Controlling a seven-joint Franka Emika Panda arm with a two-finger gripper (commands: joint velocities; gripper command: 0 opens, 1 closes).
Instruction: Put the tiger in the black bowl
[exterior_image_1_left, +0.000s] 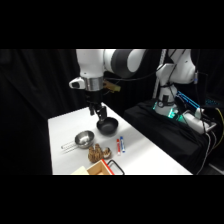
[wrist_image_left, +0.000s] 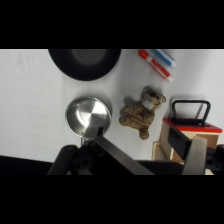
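Observation:
The tiger (exterior_image_1_left: 98, 152) (wrist_image_left: 141, 112), a small lumpy tan-and-brown toy, lies on the white table (exterior_image_1_left: 65, 125) near its front. The matte black bowl (exterior_image_1_left: 107, 126) (wrist_image_left: 85, 62) stands empty further back. My gripper (exterior_image_1_left: 98, 112) (wrist_image_left: 155, 157) hangs above the table near the silver cup, a little to the side of the tiger. Its fingers (wrist_image_left: 197, 155) are spread open with nothing between them. In the wrist view the bowl is cut off by the top edge and the tiger sits in the middle.
A shiny silver cup (exterior_image_1_left: 84, 138) (wrist_image_left: 88, 115) with a handle stands left of the tiger. Red and blue markers (exterior_image_1_left: 120, 145) (wrist_image_left: 157, 61) lie to the bowl's right. A tan box (exterior_image_1_left: 102, 168) (wrist_image_left: 192, 131) with a red edge and black handle sits at the front edge.

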